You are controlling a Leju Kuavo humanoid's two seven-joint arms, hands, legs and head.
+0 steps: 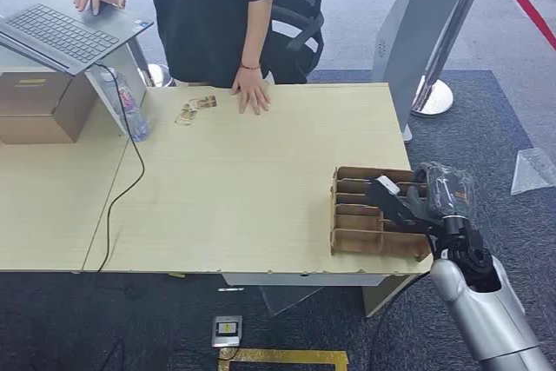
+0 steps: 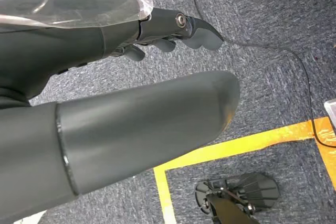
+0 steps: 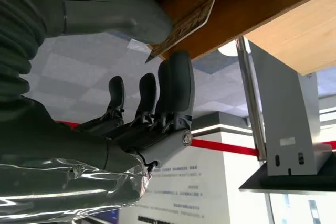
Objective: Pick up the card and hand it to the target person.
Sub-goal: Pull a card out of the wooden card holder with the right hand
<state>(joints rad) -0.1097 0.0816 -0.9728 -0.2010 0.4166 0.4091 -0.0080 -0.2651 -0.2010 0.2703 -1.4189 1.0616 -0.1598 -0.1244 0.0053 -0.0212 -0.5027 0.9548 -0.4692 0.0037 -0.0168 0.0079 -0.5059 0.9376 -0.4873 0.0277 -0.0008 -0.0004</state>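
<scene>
Card [image 3: 186,22], a thin patterned brown slip, sits at the brown cardboard slotted box [image 1: 367,210], its free edge sticking out of a slot and caught between the thick grey thumb and the dark fingers [image 3: 174,82] of the right hand [image 1: 400,202]. That hand looks to be pinching the card, though the grip seems to be on the edge only. To do this step well, I judge the pinch should be firm before any lift, and the card drawn out along the slot's own line, not twisted, so the dividers neither bend it nor drag the light box toward the rim of the pale wood-grain counter [image 1: 249,188] near which it stands. Once free, the card should travel level across the counter to the person in a black shirt, whose hand [image 1: 252,93] rests flat at the far edge from the box. The right wrist view gives the contact itself, thumb and fingers on the card, which the head view blurs behind the hand; the head view gives the box's place and the person, well apart from it. The left wrist view shows the left hand [image 2: 166,40] hanging over grey carpet with yellow tape [image 2: 238,145], fingers loosely extended and holding nothing.
</scene>
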